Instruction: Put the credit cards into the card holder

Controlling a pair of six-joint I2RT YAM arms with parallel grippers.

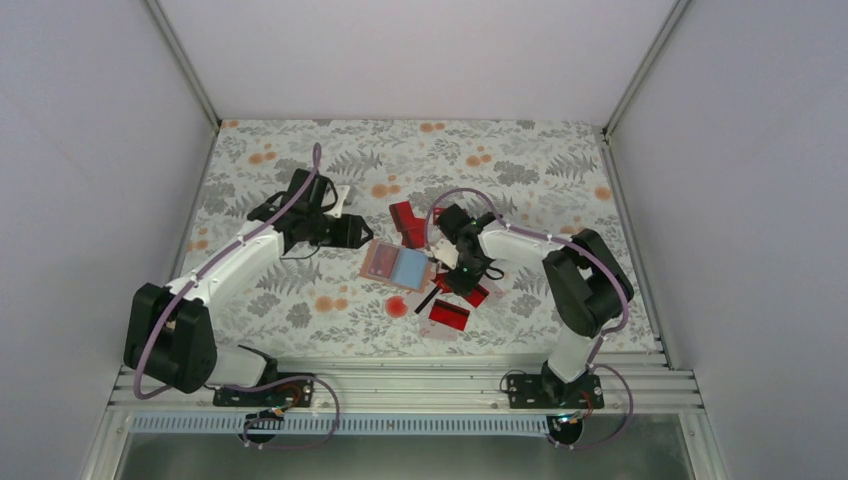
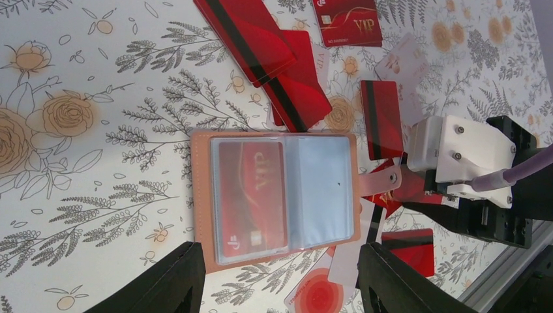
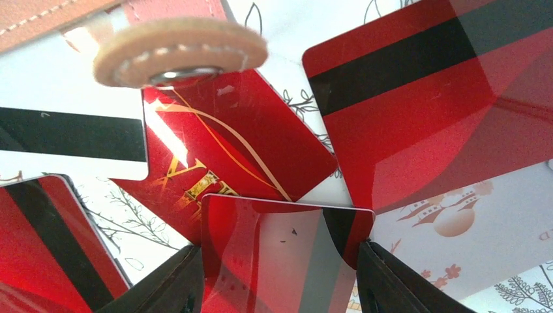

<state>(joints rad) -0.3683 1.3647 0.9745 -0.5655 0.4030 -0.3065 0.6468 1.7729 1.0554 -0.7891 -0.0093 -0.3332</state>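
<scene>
Top view: the card holder [image 1: 397, 265] lies open at table centre, with one sleeved card [image 2: 251, 195] in its clear pocket. Loose credit cards [image 1: 408, 222] scatter from its 12 to its 5 o'clock. The left gripper [image 1: 352, 232], jaws spread and empty, hangs at its 10 o'clock. The right gripper [image 3: 280, 277], at 3 o'clock, pinches a glossy red card [image 3: 280, 248] by its side edges.

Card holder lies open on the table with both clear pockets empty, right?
Not both. The left wrist view shows the card holder open on the table, but one clear pocket holds a red VIP card; only the other pocket is empty.
</scene>
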